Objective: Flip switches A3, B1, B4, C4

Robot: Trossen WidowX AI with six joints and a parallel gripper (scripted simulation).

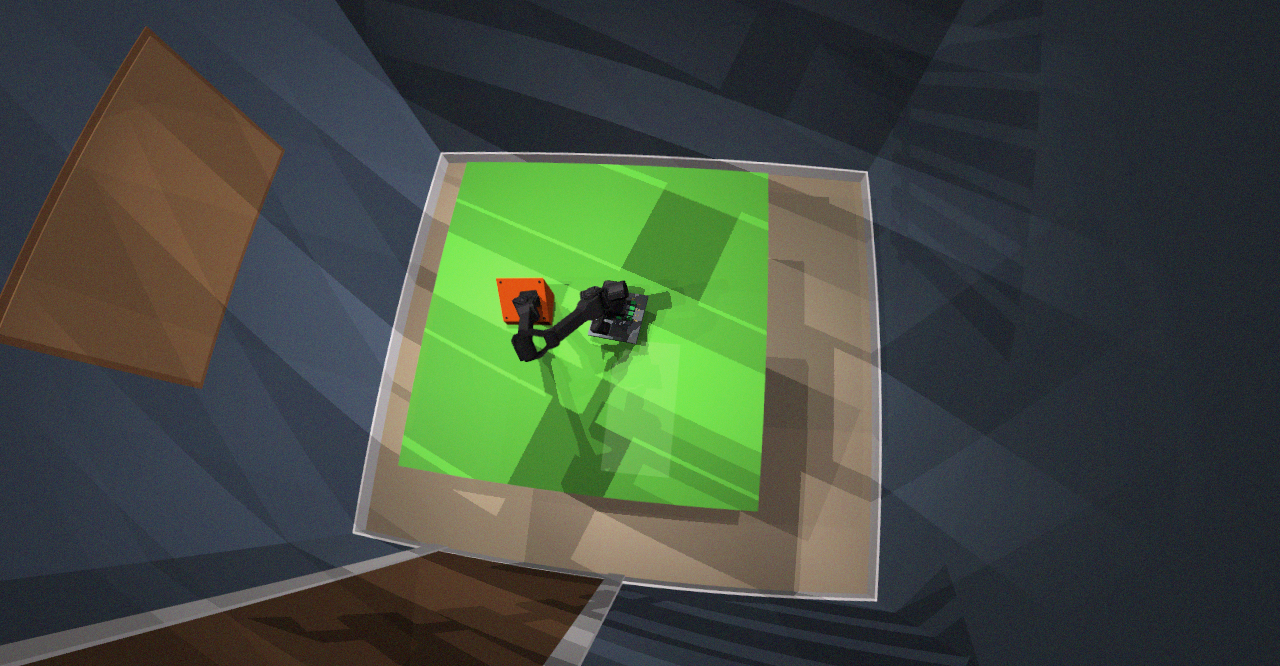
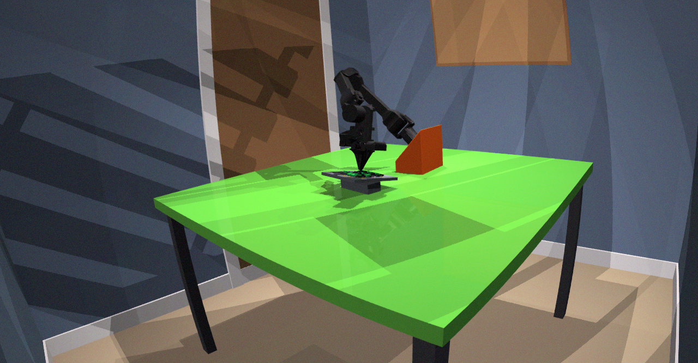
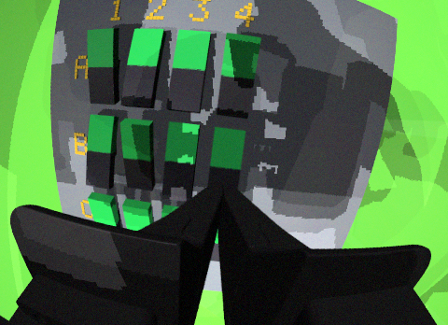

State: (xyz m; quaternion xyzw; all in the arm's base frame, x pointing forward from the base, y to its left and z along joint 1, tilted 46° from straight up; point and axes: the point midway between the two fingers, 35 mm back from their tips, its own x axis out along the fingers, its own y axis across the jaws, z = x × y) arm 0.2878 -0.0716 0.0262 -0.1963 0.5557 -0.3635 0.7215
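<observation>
A grey switch panel point(image 3: 324, 120) point(image 2: 361, 180) point(image 1: 626, 329) lies on the green table, with green-and-black rocker switches in lettered rows and columns 1 to 4. My gripper point(image 3: 220, 193) point(image 2: 361, 167) is shut and empty. Its tip points down at the near end of switch B4 point(image 3: 227, 148), just above or touching the panel; I cannot tell which. Switch A3 point(image 3: 190, 51) and B1 point(image 3: 101, 134) show in the wrist view. The fingers hide most of C3 and C4; C1, C2 and part of C3 show in row C.
An orange wedge block point(image 2: 420, 151) point(image 1: 520, 293) stands at the arm's base, behind the panel. The green table point(image 2: 390, 243) point(image 1: 501, 411) spreads wide around the panel.
</observation>
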